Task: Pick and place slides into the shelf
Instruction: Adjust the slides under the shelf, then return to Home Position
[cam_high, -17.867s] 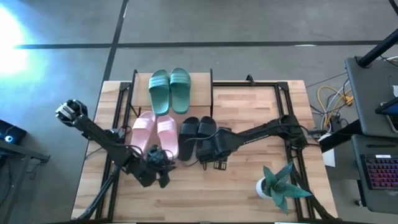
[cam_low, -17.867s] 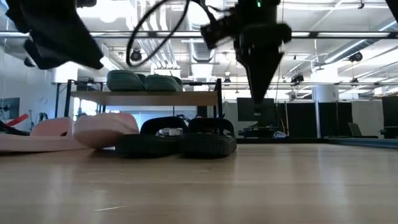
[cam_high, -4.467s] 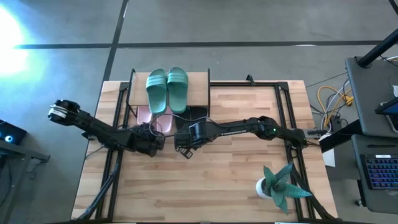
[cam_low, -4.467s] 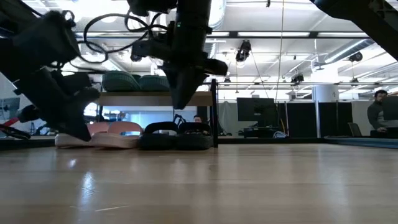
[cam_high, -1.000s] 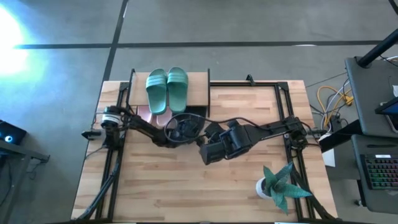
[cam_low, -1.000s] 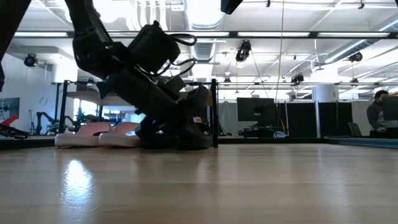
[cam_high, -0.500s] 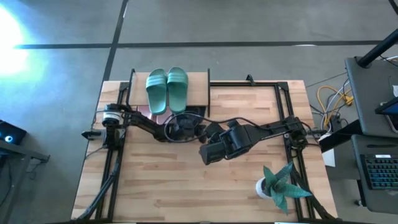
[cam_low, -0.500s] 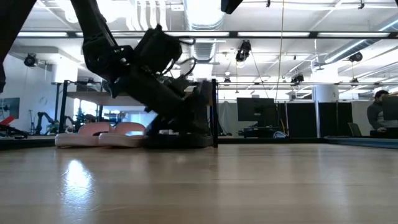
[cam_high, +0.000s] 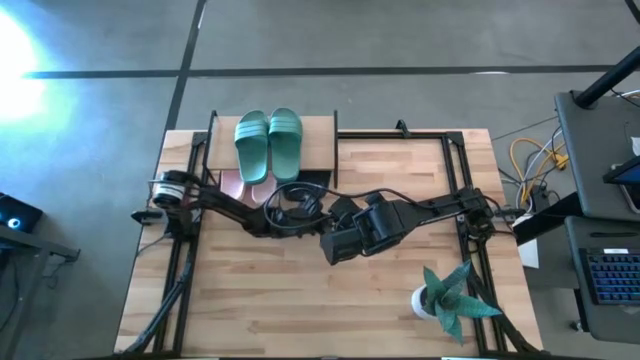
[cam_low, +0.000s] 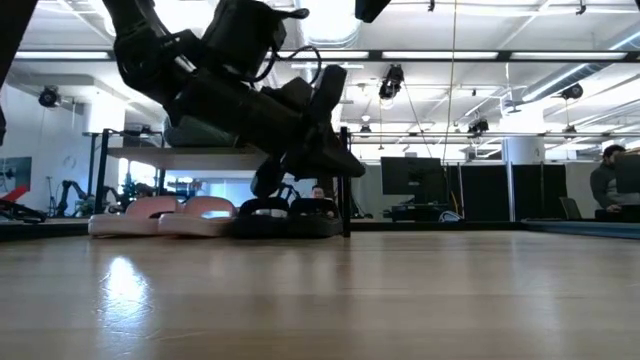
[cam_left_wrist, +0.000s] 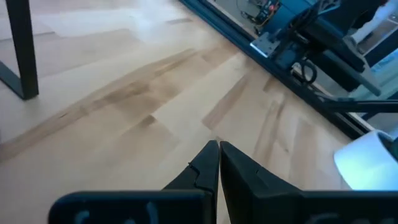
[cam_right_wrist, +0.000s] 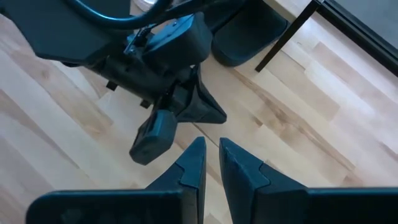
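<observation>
Two green slides (cam_high: 270, 144) sit side by side on the top board of the shelf (cam_high: 318, 140), which stands at the far edge of the bench (cam_high: 400, 300). Under that board, the pink pair (cam_low: 165, 214) lies on the bench toward the shelf's left side, and the black pair (cam_low: 288, 217) lies just beside it toward the right, next to the shelf's black post. From above, only a sliver of pink (cam_high: 232, 184) shows past the board.

Left tool (cam_high: 318, 207) hovers just in front of the shelf, above the black pair, its two fingers pressed together and holding nothing; its wrist view shows the fingertips (cam_left_wrist: 214, 149) meeting over bare wood. In the low view it hangs tilted, clear of the slides (cam_low: 325, 150).

Right tool (cam_high: 333, 248) is near the middle of the bench, just in front of the left one, with its fingers (cam_right_wrist: 198, 155) drawn almost together around nothing, a thin gap between them. A potted green plant (cam_high: 447, 296) stands at the near right corner.
</observation>
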